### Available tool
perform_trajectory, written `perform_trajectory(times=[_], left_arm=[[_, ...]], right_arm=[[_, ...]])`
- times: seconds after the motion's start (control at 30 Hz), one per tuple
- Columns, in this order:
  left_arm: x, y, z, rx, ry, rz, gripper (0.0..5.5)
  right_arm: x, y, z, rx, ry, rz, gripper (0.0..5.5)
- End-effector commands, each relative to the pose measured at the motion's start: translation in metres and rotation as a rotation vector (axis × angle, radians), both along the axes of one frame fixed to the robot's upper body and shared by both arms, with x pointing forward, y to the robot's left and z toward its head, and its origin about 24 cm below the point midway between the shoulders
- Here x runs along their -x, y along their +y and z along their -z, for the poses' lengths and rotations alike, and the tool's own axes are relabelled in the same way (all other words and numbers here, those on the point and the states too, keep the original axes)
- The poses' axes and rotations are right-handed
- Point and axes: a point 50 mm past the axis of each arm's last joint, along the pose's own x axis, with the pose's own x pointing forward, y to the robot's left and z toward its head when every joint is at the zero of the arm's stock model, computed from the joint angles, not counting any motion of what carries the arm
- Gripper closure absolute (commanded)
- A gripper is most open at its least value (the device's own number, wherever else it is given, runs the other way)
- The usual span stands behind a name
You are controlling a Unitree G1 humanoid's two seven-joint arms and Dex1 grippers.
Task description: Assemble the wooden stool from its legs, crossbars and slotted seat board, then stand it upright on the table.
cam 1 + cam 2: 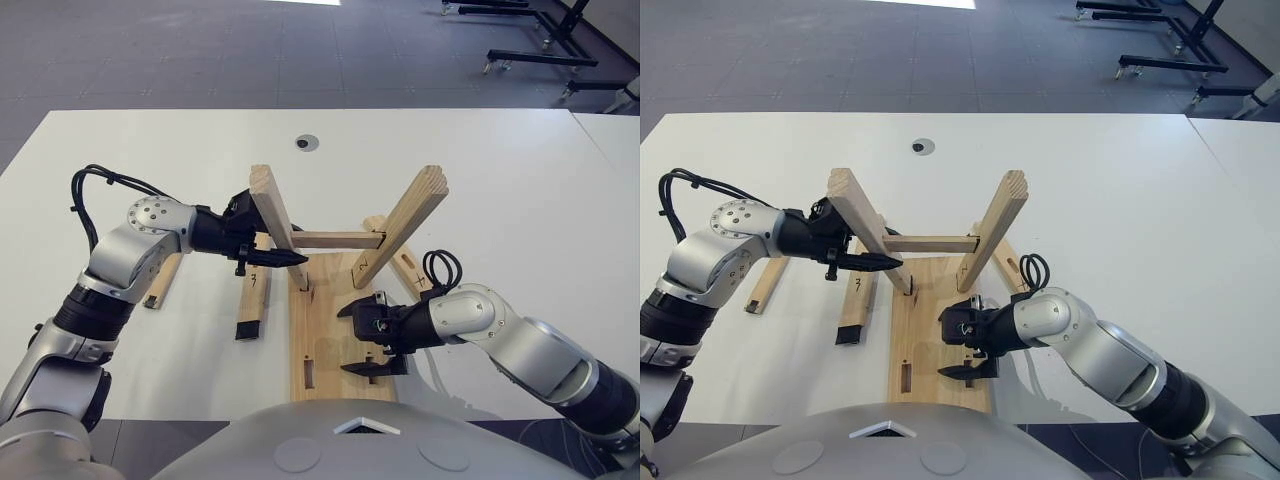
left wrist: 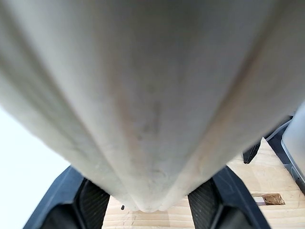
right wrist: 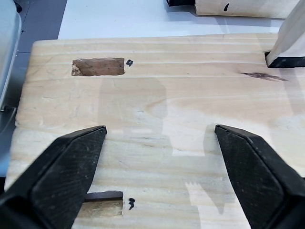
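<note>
Here, nearest you, the right gripper [image 1: 358, 338] hovers with its fingers spread wide above the near end of the seat board [image 1: 322, 300], which lies flat on the table [image 1: 520, 200]. Farther from you, the left gripper [image 1: 285, 256] is pinched on the left leg [image 1: 272, 210]. That leg stands slanted in the board, joined by a crossbar [image 1: 335, 239] to the right leg [image 1: 408, 222].
</note>
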Motion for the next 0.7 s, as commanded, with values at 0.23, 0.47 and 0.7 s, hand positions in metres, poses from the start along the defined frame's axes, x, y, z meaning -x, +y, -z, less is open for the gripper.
perform_trajectory(times=[0.23, 0.47, 0.7], left_arm=[[0.023, 0.002, 0.069, -0.229, 0.176, -0.065, 3.48], [0.014, 0.001, 0.075, -0.182, 0.129, -0.166, 2.41], [-0.003, 0.006, 0.057, -0.162, 0.044, -0.192, 1.45]], right_arm=[[0.003, -0.032, 0.05, 0.272, 0.079, 0.187, 1.32], [-0.001, -0.032, 0.05, 0.266, 0.058, 0.204, 1.32], [-0.008, -0.033, 0.05, 0.257, 0.031, 0.231, 1.32]])
